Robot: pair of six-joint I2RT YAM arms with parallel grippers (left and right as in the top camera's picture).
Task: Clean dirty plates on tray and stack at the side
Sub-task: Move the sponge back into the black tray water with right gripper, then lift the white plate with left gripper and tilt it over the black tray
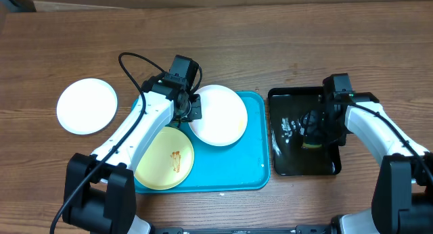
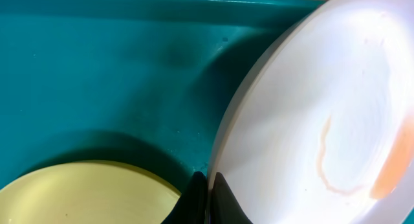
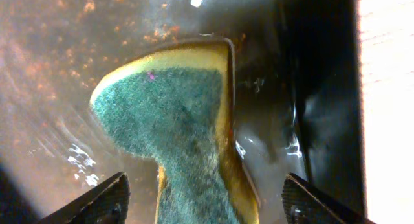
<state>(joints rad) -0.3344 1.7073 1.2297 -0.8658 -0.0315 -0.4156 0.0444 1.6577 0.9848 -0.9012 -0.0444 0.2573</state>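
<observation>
A turquoise tray (image 1: 252,168) lies mid-table. On it rests a pale yellow plate (image 1: 164,158) with a brown smear, and a white plate (image 1: 220,115) sits over the tray's far edge. My left gripper (image 1: 191,111) is shut on that white plate's left rim. The left wrist view shows the gripper (image 2: 207,185) pinching the rim of the white plate (image 2: 310,120), which carries an orange smear, with the yellow plate (image 2: 90,195) beside it. Another white plate (image 1: 86,105) lies on the table at the left. My right gripper (image 3: 204,201) stands open astride a green-and-yellow sponge (image 3: 174,127), its fingers not touching it.
A glossy black tray (image 1: 291,163), wet and speckled with brown residue, sits to the right of the turquoise tray and holds the sponge (image 1: 312,143). Both arm bases stand at the table's near edge. Bare wooden tabletop runs along the far side.
</observation>
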